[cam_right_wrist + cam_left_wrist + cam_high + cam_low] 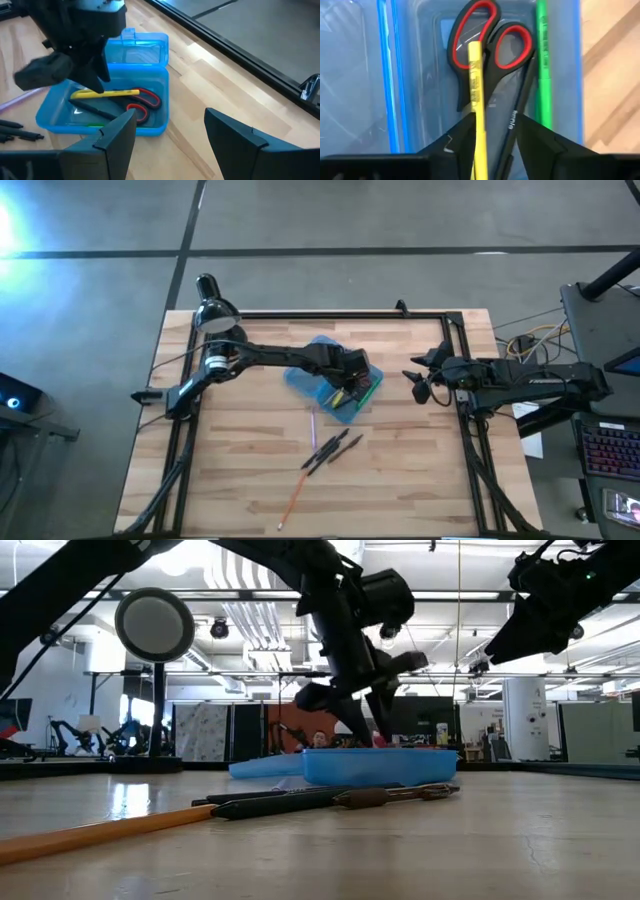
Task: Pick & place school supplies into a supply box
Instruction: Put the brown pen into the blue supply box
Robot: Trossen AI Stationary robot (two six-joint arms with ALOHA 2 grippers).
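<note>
Yellow pen let go, left claw (487,145) open over supply box (150,127) mid-counter; risks snagging scissors (485,45). Right claw (170,135) wide, right edge.

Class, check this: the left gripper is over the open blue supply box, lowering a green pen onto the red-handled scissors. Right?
Not quite. The pen is yellow and the left gripper has already let it go, as the left wrist view shows; the green pen already lies in the supply box beside the scissors. The rest stands.
</note>
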